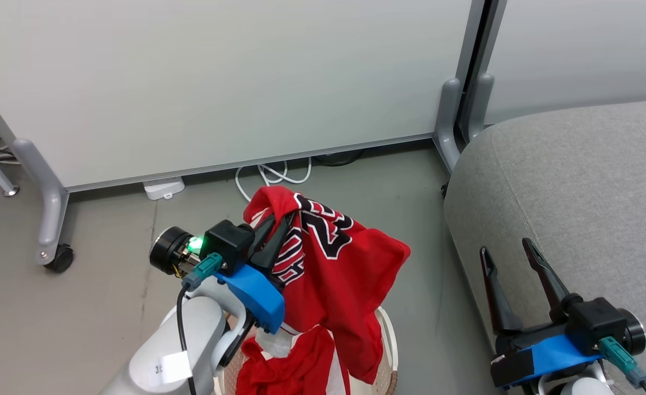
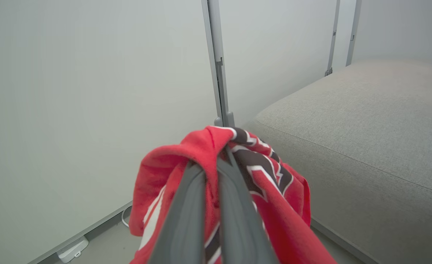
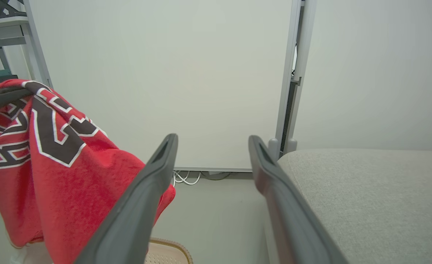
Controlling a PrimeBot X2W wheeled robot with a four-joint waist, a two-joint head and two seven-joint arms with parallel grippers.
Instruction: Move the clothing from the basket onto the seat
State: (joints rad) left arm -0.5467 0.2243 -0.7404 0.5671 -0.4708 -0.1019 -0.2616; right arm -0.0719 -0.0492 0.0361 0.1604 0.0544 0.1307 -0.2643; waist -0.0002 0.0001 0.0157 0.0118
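Note:
A red lettered garment [image 1: 334,258] hangs in the air, pinched by my left gripper [image 1: 282,222], whose fingers are shut on its top fold [image 2: 216,154]. It dangles above the cream basket [image 1: 391,351], where a second red garment [image 1: 295,362] lies. The grey seat [image 1: 581,181] stands to the right. My right gripper [image 1: 506,247] is open beside the seat's rounded edge, nothing between its fingers [image 3: 212,139]. The right wrist view has the hanging garment [image 3: 51,154] at its left, the basket rim [image 3: 168,251] low down and the seat [image 3: 366,190] at its right.
White partition panels [image 1: 235,82] on grey castor legs [image 1: 54,219] stand behind. White cables [image 1: 271,175] and a small white box [image 1: 164,187] lie on the floor by the panel. Bare grey floor [image 1: 421,230] separates the basket from the seat.

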